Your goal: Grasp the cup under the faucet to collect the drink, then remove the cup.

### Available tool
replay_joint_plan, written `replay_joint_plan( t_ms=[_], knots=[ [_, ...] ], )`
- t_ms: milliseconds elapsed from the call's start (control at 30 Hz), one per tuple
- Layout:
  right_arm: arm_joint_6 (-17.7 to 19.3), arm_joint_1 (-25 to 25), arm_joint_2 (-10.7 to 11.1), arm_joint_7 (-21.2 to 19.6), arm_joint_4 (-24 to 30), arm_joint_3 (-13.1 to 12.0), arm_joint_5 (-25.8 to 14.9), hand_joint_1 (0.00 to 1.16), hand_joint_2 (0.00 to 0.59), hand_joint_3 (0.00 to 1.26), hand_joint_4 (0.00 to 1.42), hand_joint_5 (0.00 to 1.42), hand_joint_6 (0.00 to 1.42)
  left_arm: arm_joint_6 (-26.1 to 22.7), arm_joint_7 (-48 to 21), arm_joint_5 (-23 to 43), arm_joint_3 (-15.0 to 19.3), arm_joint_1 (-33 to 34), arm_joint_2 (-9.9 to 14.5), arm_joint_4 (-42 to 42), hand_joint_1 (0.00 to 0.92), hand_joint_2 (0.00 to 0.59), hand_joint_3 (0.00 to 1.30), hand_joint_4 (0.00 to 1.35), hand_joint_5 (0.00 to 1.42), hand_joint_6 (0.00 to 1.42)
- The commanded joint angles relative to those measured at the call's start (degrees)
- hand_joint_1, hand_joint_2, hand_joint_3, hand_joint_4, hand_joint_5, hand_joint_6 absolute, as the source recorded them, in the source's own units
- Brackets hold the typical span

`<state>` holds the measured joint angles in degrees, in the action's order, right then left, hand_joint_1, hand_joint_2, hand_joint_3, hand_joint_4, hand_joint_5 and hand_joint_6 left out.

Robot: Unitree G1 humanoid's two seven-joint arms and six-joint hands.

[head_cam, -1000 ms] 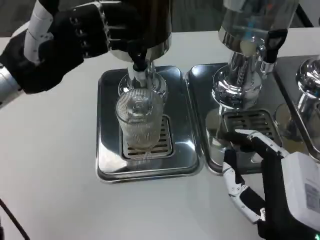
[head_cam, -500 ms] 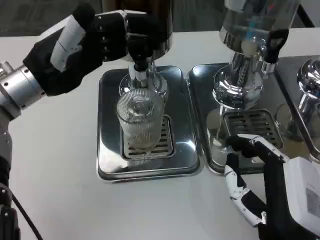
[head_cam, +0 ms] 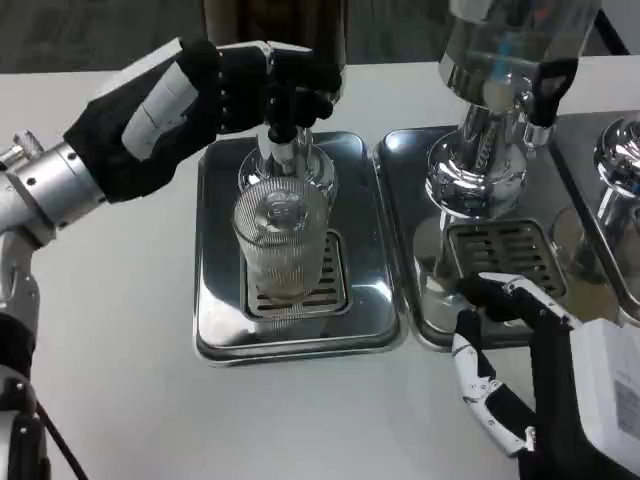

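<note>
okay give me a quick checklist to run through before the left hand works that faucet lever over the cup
1. Cup upright on the drain grate, below the faucet: ok.
2. Cup empty enough to take the drink: looks ok, no liquid visible, though the ribbed glass makes it hard to judge.
3. Left hand at the faucet lever: fingers reach it, ok; firm grip cannot tell.
4. Right hand away from the cup, open near the neighbouring tray: ok.
5. Drip tray under the cup to catch spills: ok.

White table [head_cam: 120, 330], dark floor [head_cam: 80, 30] (beyond)
</note>
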<state>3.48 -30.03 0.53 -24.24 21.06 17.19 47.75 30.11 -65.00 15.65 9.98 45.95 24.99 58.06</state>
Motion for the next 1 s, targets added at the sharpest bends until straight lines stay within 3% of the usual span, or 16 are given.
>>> replay_joint_plan(
  t_ms=[33,367,1000],
  knots=[
    [-0.4,-0.18,-0.08,-0.38,0.6,-0.25,-0.9,0.6,0.466,0.48,0.45,0.46,0.35,1.34,-1.07,-0.6,-0.32,-0.44,-0.2,1.14,0.0,0.05,0.35,0.26,0.3,0.27],
    [-0.49,0.15,0.15,0.05,0.72,-0.63,-1.47,0.6,0.466,0.48,0.46,0.46,0.35,3.98,-2.11,-1.03,-0.81,-1.62,-0.39,1.82,0.0,0.057,0.35,0.25,0.3,0.27],
    [-0.53,0.31,0.68,1.0,1.0,-1.2,-2.13,0.6,0.466,0.48,0.45,0.45,0.35,15.14,0.06,-3.28,-2.11,-3.27,0.23,1.84,0.0,0.065,0.32,0.24,0.29,0.29]
  ],
)
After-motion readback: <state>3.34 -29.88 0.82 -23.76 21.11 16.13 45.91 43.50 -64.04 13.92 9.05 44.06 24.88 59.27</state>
